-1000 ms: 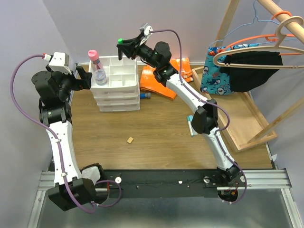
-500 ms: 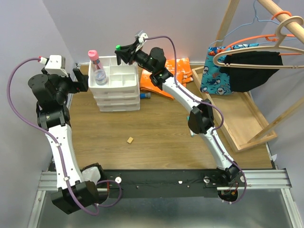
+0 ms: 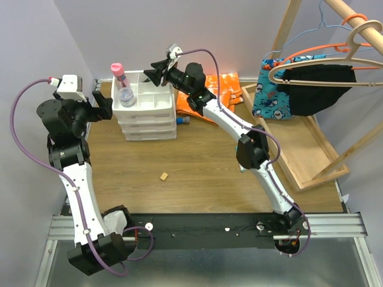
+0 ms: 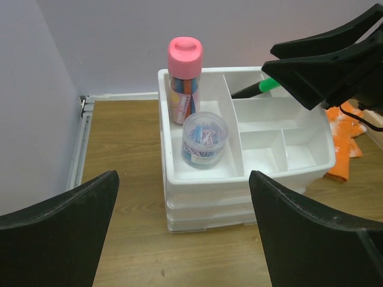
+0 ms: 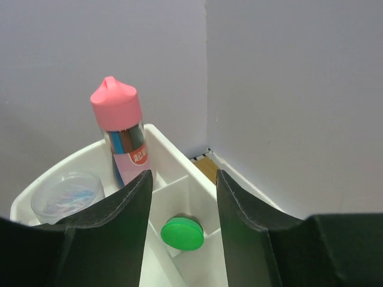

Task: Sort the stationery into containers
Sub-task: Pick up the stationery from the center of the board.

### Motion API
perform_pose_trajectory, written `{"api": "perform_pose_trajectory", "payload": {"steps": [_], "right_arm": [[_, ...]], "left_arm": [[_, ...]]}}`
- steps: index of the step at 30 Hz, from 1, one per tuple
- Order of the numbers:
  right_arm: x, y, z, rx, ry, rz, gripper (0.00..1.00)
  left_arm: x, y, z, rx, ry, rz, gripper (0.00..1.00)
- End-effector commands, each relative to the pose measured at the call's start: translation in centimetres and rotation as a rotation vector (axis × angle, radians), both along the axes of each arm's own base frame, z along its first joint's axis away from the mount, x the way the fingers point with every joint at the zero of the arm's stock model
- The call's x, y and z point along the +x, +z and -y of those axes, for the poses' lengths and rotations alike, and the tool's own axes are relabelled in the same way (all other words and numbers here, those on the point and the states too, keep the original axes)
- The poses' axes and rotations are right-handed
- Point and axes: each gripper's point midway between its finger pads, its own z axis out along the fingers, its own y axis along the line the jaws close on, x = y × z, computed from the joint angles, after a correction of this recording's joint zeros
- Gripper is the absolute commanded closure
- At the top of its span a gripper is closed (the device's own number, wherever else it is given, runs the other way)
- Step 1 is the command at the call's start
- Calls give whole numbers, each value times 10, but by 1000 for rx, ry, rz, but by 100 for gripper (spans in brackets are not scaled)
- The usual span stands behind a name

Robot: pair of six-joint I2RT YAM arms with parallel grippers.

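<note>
The containers are a white three-drawer unit with a divided top tray. A clear pink-capped bottle stands in its left compartment. My right gripper hovers over the back compartment, open. The black green-capped marker leans in that compartment below the fingers, with a gap on each side of its cap. My left gripper stands wide open to the left of the unit, with nothing in it. A blue-capped tube lies on the table right of the unit.
A small clear jar of paper clips sits in front of the bottle. An orange cloth lies right of the unit. A shallow wooden tray and a rack of hangers stand at the right. A small tan block lies mid-table.
My right gripper moved down over the unit's back compartment and its jaws opened off the marker. My left arm drew back slightly to the left.
</note>
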Motion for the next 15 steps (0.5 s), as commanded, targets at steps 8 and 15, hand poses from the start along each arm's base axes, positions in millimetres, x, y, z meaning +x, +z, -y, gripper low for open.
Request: {"api": "perform_pose_trajectory", "payload": {"steps": [8,15], "right_arm": [[-63,96,79,-40,-161,-38,40],[-129,-16,164,-396,-274,-418,41]], "left_arm": [[-25,19,32,16,-135,49,1],[-42,34,49,71,-224,45,1]]}}
